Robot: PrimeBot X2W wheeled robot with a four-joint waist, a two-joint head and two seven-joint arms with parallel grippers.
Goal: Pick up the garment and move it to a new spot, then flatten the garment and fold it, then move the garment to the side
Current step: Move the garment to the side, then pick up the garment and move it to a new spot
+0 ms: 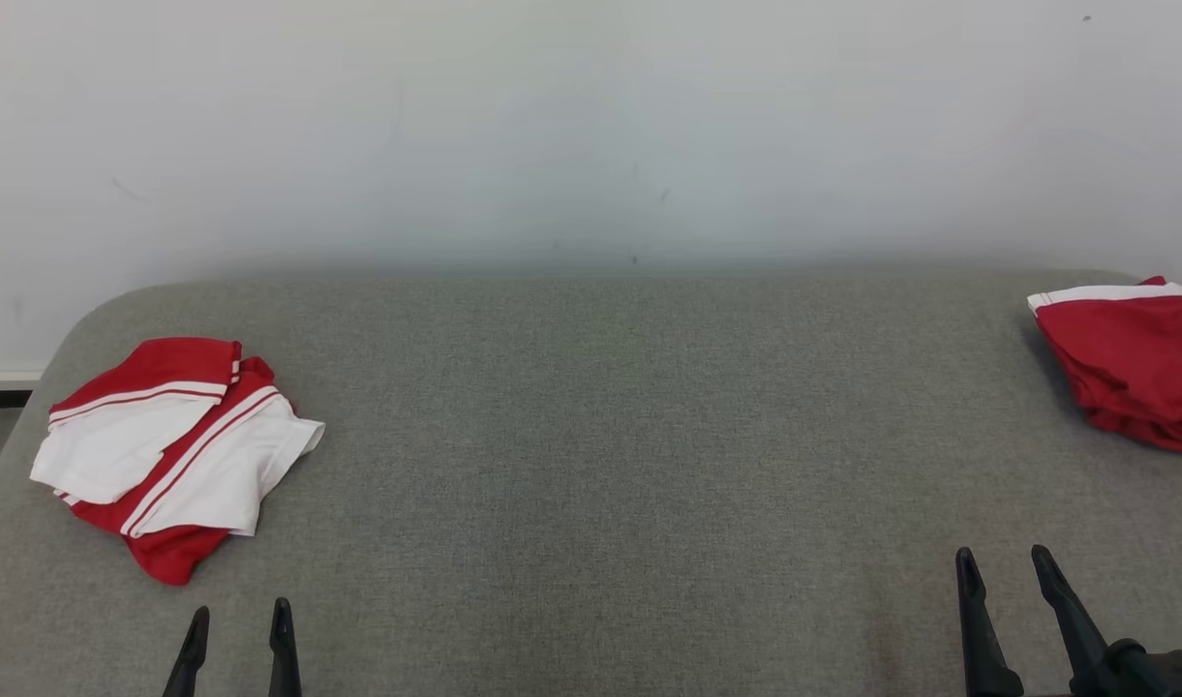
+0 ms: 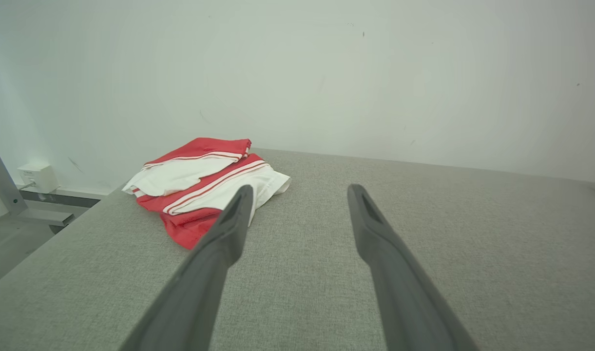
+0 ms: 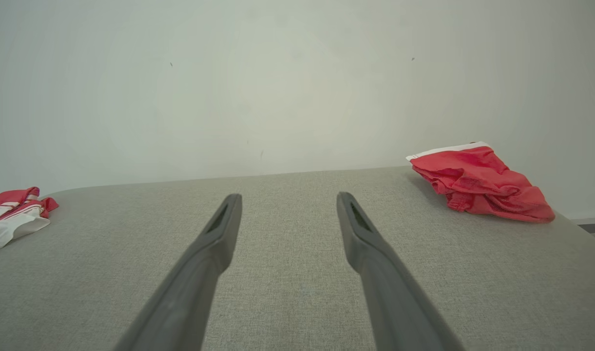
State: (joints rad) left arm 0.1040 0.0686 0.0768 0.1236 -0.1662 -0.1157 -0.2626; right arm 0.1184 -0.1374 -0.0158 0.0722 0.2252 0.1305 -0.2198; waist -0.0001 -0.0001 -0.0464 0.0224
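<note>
Crumpled red garment (image 1: pixel 1128 363), white-banded, lies heaped; left fingers (image 1: pixel 192 651) and right fingers (image 1: pixel 976 610) spread wide, empty.

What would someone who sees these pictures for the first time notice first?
The eye goes first to the red and white garment, lying bunched on the left side of the grey table, and to the crumpled red garment at its far right edge. At the near edge the left gripper and the right gripper stand open and empty.

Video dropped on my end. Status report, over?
Left end effector open, empty; right end effector open, empty. Red garment crumpled, far right, untouched. Red-and-white garment bunched up, far left. Nothing in the way.
</note>
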